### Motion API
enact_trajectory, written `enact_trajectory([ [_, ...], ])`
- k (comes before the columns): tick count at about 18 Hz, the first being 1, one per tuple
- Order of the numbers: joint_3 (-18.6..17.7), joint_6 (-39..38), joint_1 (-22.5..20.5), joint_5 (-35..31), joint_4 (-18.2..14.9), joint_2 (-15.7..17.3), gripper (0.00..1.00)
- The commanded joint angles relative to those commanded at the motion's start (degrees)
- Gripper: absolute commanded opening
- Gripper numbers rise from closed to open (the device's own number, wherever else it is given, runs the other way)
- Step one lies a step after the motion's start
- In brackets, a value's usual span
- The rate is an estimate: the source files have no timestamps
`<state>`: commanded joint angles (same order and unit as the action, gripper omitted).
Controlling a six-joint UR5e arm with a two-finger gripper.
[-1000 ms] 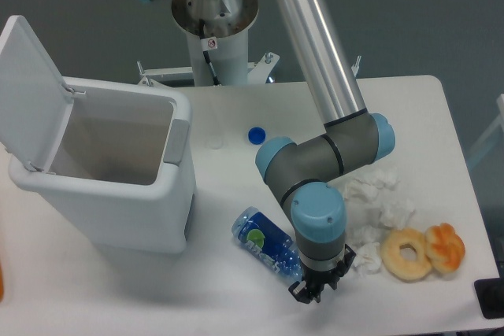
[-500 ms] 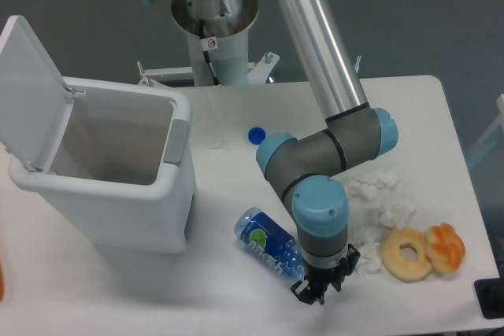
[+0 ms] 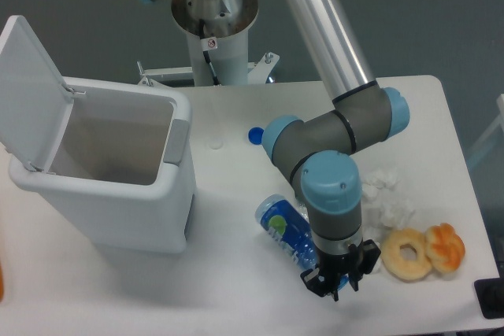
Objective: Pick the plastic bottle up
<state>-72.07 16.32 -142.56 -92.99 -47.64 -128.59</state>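
Note:
The plastic bottle (image 3: 286, 230) is clear with a blue label and a green-white logo. It lies tilted near the table's front middle, its base pointing up-left. Its neck end runs under my wrist and is hidden there. My gripper (image 3: 337, 282) points down at that end, and its fingers (image 3: 324, 282) look closed on the bottle's neck. The bottle moves along with the gripper.
A white bin (image 3: 110, 186) with its lid (image 3: 27, 88) open stands at the left. A loose blue cap (image 3: 254, 135) lies behind my arm. Crumpled tissues (image 3: 390, 198), a doughnut (image 3: 408, 255) and a pastry (image 3: 446, 245) lie at the right. The robot base (image 3: 214, 29) stands at the back.
The gripper and the bottle have moved together to the right and slightly away from the front edge. The bottle's base has shifted away from the bin.

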Motion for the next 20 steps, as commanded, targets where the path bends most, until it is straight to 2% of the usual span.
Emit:
enact_trajectory([
  [4, -0.79, 12.22, -1.67, 0.18, -0.44, 2.63, 0.00],
  [10, -3.78, 13.12, -1.59, 1.05, -0.35, 3.26, 0.00],
  [20, -4.66, 15.84, -1.50, 0.97, -0.44, 3.17, 0.00],
])
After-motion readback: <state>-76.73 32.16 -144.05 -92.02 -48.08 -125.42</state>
